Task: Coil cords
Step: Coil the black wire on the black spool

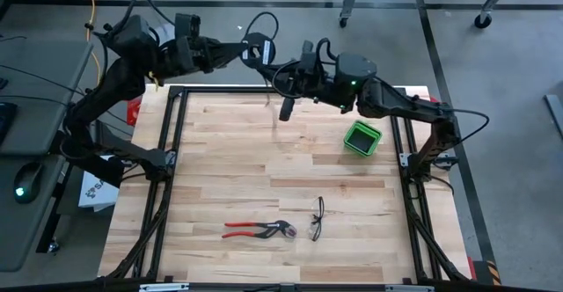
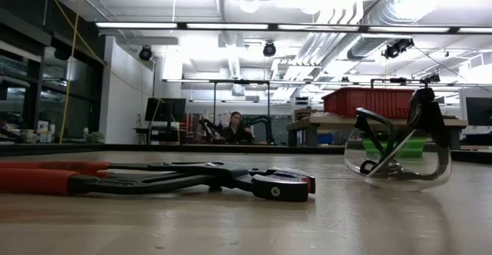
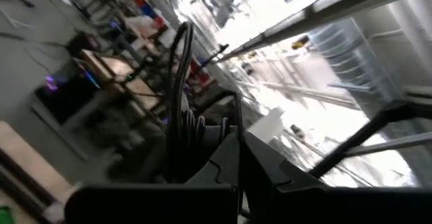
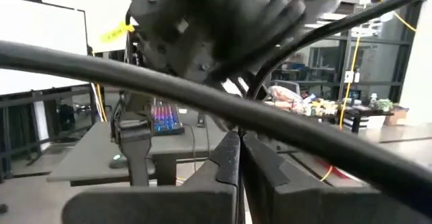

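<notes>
Because coiling needs slack taken up from both ends, the cord (image 1: pixel 266 56) was held in loops above the table's far edge between the left gripper (image 1: pixel 255 51) and right gripper (image 1: pixel 293 74), each clenched on it.
</notes>
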Robot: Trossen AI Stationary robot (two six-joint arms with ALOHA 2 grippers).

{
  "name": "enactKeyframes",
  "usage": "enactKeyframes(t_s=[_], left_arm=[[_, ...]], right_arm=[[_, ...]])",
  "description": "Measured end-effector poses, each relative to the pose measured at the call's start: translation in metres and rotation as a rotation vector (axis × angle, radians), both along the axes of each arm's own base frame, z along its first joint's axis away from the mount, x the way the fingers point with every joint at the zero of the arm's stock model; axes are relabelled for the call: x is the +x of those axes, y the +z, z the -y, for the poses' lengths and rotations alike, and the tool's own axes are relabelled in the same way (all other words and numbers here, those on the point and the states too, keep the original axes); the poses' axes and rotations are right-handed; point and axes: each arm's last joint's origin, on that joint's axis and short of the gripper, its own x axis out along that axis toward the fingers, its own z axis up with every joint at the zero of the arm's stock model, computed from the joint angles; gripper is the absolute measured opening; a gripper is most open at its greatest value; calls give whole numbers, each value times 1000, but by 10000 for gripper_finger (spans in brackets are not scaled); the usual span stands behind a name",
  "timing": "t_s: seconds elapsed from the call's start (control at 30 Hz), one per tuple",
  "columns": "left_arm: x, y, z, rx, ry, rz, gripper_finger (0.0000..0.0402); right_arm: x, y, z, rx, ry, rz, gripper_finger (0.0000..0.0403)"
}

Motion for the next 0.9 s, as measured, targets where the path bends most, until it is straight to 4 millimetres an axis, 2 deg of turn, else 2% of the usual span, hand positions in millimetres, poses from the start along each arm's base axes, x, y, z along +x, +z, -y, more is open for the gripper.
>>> enactKeyframes(t_s=[0.27, 0.5, 0.63, 0.77, 0.9], left_arm=[[-13, 3, -8, 79, 93, 0, 0], [-14, 0, -12, 106, 119, -46, 0], [-16, 0, -19, 137, 199, -58, 0], [-18, 3, -25, 162, 273, -23, 0], [-14, 9, -30, 167, 275, 61, 0]], right_arm=[[-11, 1, 0, -2, -21, -69, 0], [-22, 6, 0, -19, -58, -99, 0], [-24, 7, -3, -13, -49, -97, 0], [-24, 6, -8, -1, -35, -104, 0], [-20, 4, -8, 13, -22, -101, 0]])
